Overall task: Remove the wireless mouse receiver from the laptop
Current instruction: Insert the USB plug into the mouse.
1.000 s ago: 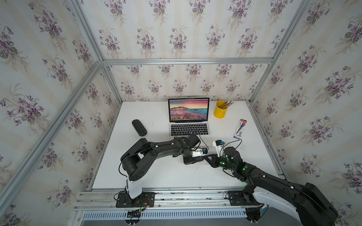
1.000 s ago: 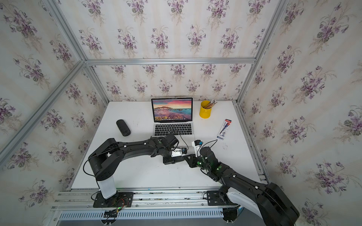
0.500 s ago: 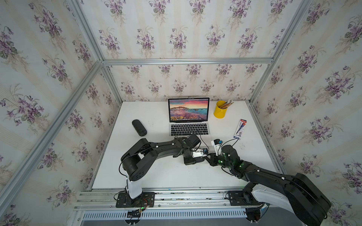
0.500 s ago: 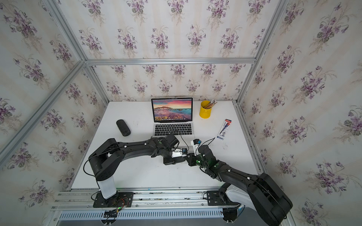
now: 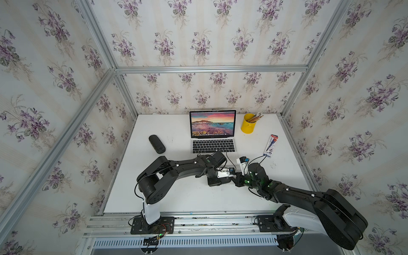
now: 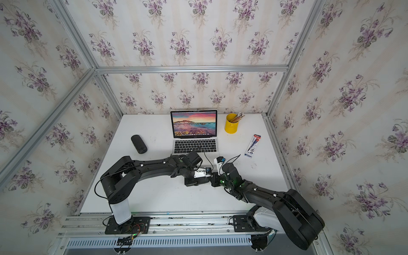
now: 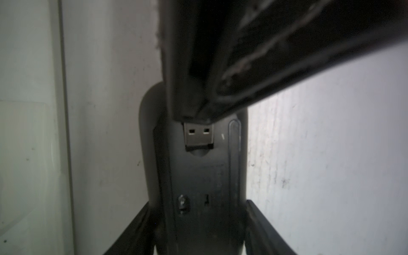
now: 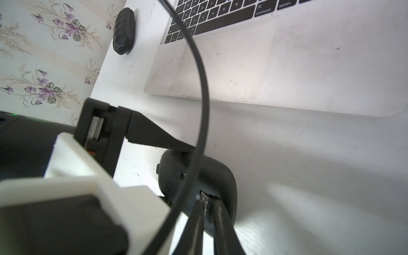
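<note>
Just toward 6 o'clock from the laptop, near the middle of the white table, the two grippers meet. The left gripper clasps a black mouse by its sides, with the mouse's underside facing the left wrist camera. The right gripper is pinched tight on the wireless mouse receiver, which is out of the laptop. Its bare metal plug juts from the fingertips at the mouth of a recess in the mouse's underside; whether it touches the mouse I cannot tell. A black cable arcs across the right wrist view. Farther back the laptop stands open at 12 o'clock, with a long black case at 10, a yellow cup of pencils at 1 and a pen pack at 2.
</note>
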### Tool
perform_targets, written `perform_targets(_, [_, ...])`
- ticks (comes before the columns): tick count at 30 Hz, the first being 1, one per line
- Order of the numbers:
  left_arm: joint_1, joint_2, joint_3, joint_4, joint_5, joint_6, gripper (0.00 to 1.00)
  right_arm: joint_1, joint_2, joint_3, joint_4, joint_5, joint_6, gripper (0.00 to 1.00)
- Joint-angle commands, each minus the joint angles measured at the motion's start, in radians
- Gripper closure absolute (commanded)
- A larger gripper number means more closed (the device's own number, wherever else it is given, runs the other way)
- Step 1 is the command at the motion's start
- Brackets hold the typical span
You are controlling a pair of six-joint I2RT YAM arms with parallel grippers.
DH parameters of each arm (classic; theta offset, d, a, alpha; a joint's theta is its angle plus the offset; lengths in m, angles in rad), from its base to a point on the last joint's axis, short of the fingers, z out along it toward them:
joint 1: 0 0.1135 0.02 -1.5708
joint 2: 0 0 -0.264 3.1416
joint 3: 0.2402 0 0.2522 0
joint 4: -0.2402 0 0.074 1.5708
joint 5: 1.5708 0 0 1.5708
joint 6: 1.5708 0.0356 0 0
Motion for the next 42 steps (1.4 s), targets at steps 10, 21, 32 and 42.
perform_targets(10, [-0.002,0.013,0.005,-0.018,0.012,0.000,0.48,0.000,0.052,-0.001,0.066,-0.038,0.006,0.89])
perform_targets(21, [-0.002,0.015,0.012,-0.018,0.014,-0.005,0.48,0.001,0.026,-0.011,0.007,-0.006,-0.015,0.86])
perform_targets(32, [-0.004,0.017,0.019,-0.016,0.019,-0.006,0.48,0.001,0.024,-0.018,-0.023,0.035,-0.029,0.84])
perform_targets(42, [-0.005,0.008,0.017,-0.013,0.023,-0.010,0.48,0.000,0.071,-0.010,0.005,0.026,-0.021,0.83])
